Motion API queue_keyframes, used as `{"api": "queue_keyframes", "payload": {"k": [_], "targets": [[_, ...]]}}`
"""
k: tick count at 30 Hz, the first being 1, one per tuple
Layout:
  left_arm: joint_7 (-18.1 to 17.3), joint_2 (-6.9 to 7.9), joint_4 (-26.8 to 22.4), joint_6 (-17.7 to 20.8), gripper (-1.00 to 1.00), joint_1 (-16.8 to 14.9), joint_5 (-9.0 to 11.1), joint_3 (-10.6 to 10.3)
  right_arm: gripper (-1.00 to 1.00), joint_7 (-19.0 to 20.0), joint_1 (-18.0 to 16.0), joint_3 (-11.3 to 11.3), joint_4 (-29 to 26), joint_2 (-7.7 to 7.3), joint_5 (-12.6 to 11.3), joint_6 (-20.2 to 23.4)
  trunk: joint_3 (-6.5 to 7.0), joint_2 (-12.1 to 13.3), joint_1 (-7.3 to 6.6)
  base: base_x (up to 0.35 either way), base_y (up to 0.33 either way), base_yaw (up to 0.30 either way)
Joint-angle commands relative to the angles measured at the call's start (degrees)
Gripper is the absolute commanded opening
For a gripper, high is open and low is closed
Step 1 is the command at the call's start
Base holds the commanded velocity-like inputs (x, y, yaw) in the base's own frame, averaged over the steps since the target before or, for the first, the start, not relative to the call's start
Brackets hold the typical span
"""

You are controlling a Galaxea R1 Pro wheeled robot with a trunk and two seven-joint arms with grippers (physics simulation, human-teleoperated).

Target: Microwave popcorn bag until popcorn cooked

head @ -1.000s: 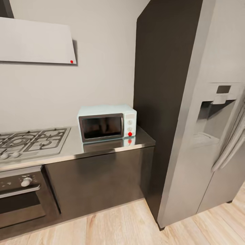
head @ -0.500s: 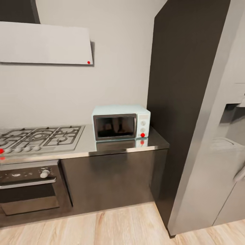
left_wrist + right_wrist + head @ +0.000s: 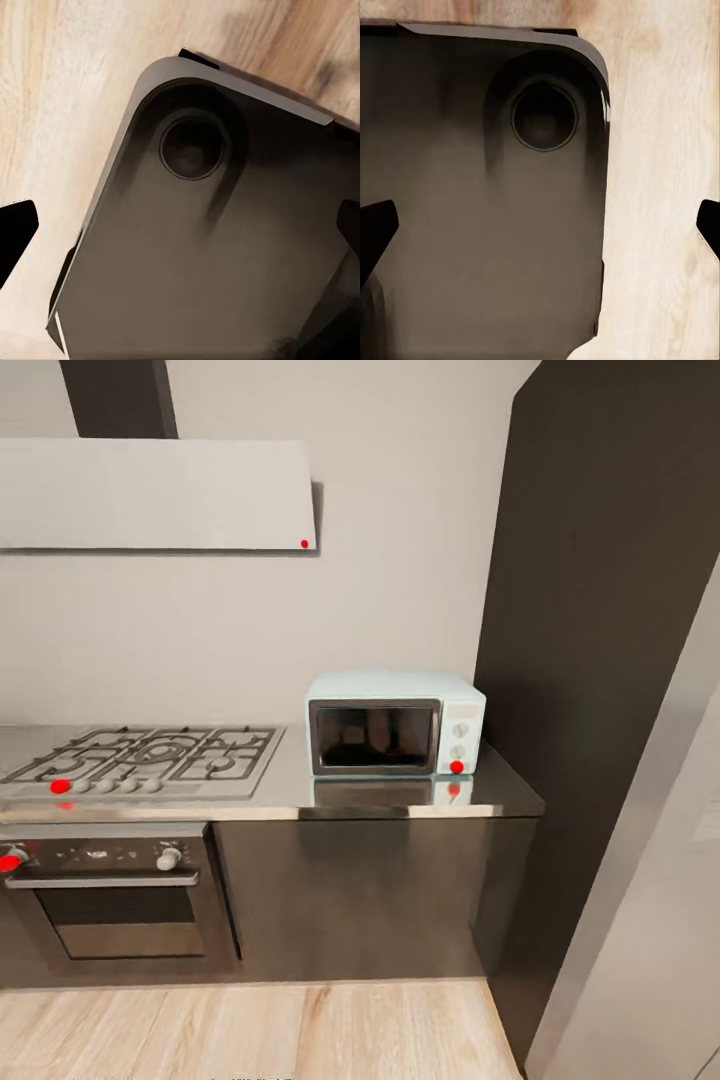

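I had the microwave point(image 3: 396, 721) at about one o'clock from the centre of my head view, sitting on the countertop point(image 3: 400, 796) with its dark door closed and its knob panel toward the tall dark cabinet point(image 3: 600, 660). The gas hob point(image 3: 150, 758) lay at nine o'clock, with the built-in oven point(image 3: 110, 895) below it at about eight. I could not find the popcorn bag anywhere on the stretch of worktop I was looking at, so I judged the search for it was not finished. Both wrist cameras pointed down at the robot's dark base point(image 3: 202, 247) over the wood floor point(image 3: 660, 187). The left gripper point(image 3: 180, 229) showed a black fingertip at each edge of its picture, spread wide with nothing between them, and the right gripper point(image 3: 540, 229) was the same. My worry from here was driving: the cabinet front and the fridge side point(image 3: 650, 920) at four o'clock were near, and a careless turn of the base could clip them. I also risked fixing on the microwave and rolling past the bag altogether.
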Motion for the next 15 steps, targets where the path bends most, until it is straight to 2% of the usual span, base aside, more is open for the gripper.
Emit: {"api": "queue_keyframes", "payload": {"k": [1,5,8,11,15], "targets": [[0.1,-0.01,-0.1,-0.1,1.0,0.0,0.1,0.2,1.0,0.0,0.0,0.0,0.0,-0.01,0.0,-0.2,-0.04,0.0,0.01,0.018,-0.019,0.276],[0.1,-0.01,-0.1,-0.1,1.0,0.0,0.1,0.2,1.0,0.0,0.0,0.0,0.0,-0.04,0.0,-0.2,-0.04,0.0,0.01,0.006,-0.007,0.271],[0.0,-0.05,-0.1,-0.1,1.0,0.0,0.1,0.1,1.0,0.0,0.0,0.0,0.0,-0.08,0.0,-0.1,-0.04,0.0,0.01,0.001,-0.001,0.109],[0.0,-0.09,-0.1,0.0,1.0,0.0,0.0,0.1,1.0,0.0,0.0,0.0,0.0,-0.09,0.0,-0.2,-0.04,0.0,0.01,0.0,0.0,0.025],[0.0,-0.1,-0.1,0.0,1.0,0.0,-0.1,0.1,1.0,0.0,0.0,-0.5,0.0,0.0,-0.4,-0.2,-0.04,0.0,0.01,0.0,0.0,-0.227]]}}
